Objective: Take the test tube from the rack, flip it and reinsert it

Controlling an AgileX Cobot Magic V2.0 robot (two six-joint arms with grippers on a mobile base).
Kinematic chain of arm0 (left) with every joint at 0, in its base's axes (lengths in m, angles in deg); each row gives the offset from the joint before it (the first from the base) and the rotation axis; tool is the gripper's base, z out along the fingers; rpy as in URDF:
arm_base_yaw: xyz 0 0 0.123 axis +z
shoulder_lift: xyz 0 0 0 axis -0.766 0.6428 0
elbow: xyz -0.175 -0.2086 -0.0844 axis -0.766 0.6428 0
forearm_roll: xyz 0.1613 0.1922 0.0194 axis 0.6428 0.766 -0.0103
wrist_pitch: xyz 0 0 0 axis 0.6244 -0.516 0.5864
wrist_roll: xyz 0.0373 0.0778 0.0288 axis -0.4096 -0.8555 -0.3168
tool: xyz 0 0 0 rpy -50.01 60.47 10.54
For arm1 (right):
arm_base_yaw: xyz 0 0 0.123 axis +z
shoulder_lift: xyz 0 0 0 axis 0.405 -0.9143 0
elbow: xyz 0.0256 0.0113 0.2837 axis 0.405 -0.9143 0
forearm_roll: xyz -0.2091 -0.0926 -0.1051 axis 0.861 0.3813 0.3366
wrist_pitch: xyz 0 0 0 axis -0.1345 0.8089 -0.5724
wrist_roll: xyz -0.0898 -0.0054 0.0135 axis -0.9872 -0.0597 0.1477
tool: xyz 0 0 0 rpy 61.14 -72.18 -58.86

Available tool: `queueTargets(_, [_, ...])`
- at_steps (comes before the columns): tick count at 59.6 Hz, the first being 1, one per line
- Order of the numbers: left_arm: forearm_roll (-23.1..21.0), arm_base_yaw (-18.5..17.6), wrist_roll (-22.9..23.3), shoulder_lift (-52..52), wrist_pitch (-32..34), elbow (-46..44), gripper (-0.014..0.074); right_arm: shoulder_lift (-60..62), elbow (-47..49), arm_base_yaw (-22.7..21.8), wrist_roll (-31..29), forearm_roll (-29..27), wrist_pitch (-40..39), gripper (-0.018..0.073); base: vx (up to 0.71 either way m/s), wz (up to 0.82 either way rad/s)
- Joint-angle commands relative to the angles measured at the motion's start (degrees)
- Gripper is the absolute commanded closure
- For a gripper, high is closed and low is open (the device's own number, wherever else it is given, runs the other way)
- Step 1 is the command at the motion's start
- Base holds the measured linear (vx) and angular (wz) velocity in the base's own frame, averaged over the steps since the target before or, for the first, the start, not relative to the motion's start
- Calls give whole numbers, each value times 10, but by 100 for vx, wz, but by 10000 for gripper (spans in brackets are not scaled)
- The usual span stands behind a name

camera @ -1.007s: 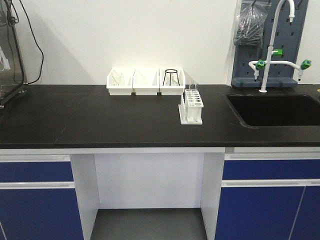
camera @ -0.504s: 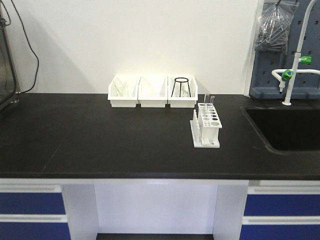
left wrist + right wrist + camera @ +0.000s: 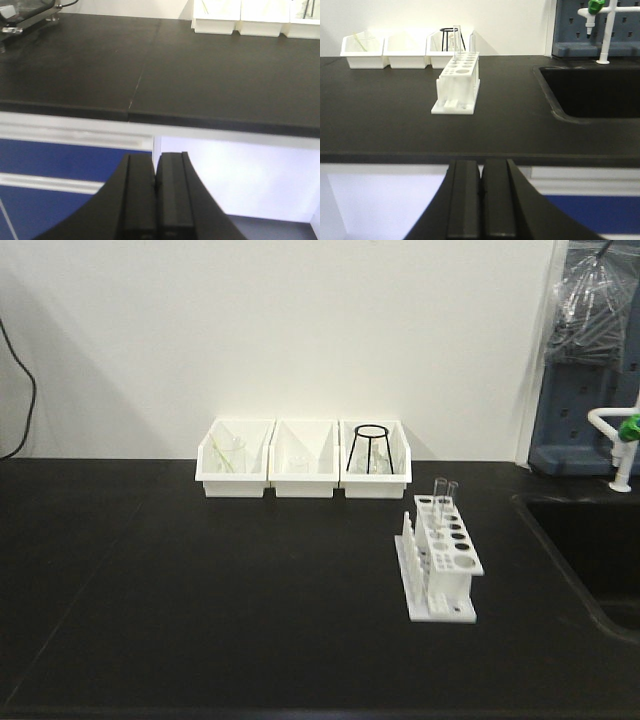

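The test tube (image 3: 456, 40) stands upright beside a second tube (image 3: 473, 41) in the rack (image 3: 457, 82) on the surface (image 3: 395, 115), ahead and slightly left of the right tool (image 3: 481, 167), which, like the left tool (image 3: 155, 165), is closed on nothing.

Both the right gripper (image 3: 480, 186) and the left gripper (image 3: 156, 187) have matt black fingers (image 3: 464, 200), probably plastic, with finely ribbed inner faces. Ahead of the right gripper, the countertop (image 3: 385, 120) is black and smooth, matt with a faint sheen. Straight ahead on it, the rack (image 3: 457, 82) is smooth white moulded plastic with a slight gloss, and the 2 test tubes (image 3: 439, 496) at its far end are clear glass. Farther ahead and left, the 3 bins (image 3: 405, 52) are smooth white plastic, and the stand (image 3: 372, 448) is thin black wire. Ahead and right, the sink (image 3: 600, 95) is matt black. Ahead of and below the left gripper, the cabinet front (image 3: 50, 160) is smooth blue.
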Motion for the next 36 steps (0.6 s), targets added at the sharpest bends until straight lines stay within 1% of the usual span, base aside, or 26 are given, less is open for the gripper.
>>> queueTargets(1, [-2, -4, 0, -7, 50, 1, 603, 5, -1, -4, -4, 2, -48, 571, 48, 1])
queueTargets(18, [-2, -4, 0, -7, 50, 1, 603, 5, -1, -4, -4, 2, -48, 571, 43, -3])
queueTargets(36, [-2, -4, 0, -7, 50, 1, 603, 5, -1, -4, -4, 2, -48, 571, 33, -5])
